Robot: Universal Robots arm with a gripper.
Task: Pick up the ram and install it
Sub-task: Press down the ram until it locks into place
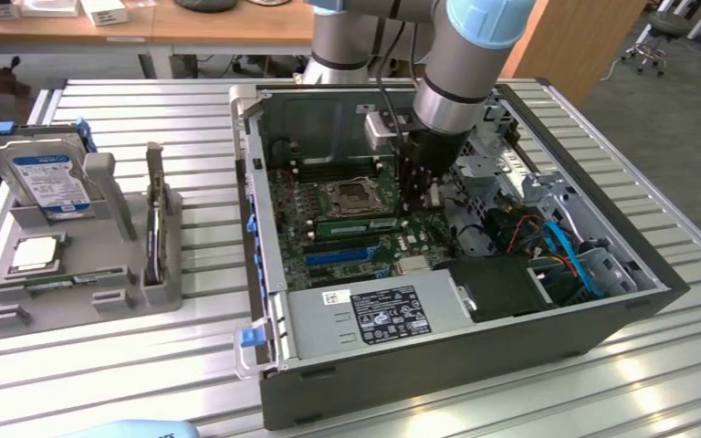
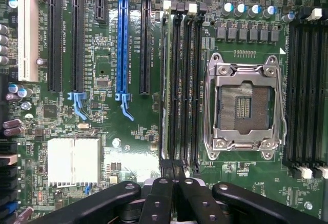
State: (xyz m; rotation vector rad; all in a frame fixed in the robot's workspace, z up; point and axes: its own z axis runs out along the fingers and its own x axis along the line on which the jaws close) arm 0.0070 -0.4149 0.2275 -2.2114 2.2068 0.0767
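Note:
The ram point(image 1: 353, 222), a narrow green stick, stands on edge in a memory slot beside the empty processor socket point(image 1: 353, 193) on the motherboard. My gripper point(image 1: 431, 203) is down inside the open computer case, just past the stick's end on the exterior view's right. In the wrist view the black fingers point(image 2: 160, 196) are pressed together over one end of the bank of black memory slots point(image 2: 182, 80), next to the socket point(image 2: 242, 106). Nothing shows between the fingers. I cannot tell whether they touch the ram.
A grey tray point(image 1: 34, 315) on the exterior view's left holds a hard drive point(image 1: 48, 175), a silver processor chip point(image 1: 36, 253) and another green stick point(image 1: 77, 281). The case walls point(image 1: 448, 365), power supply point(image 1: 375, 312) and blue cables point(image 1: 576, 260) surround the arm.

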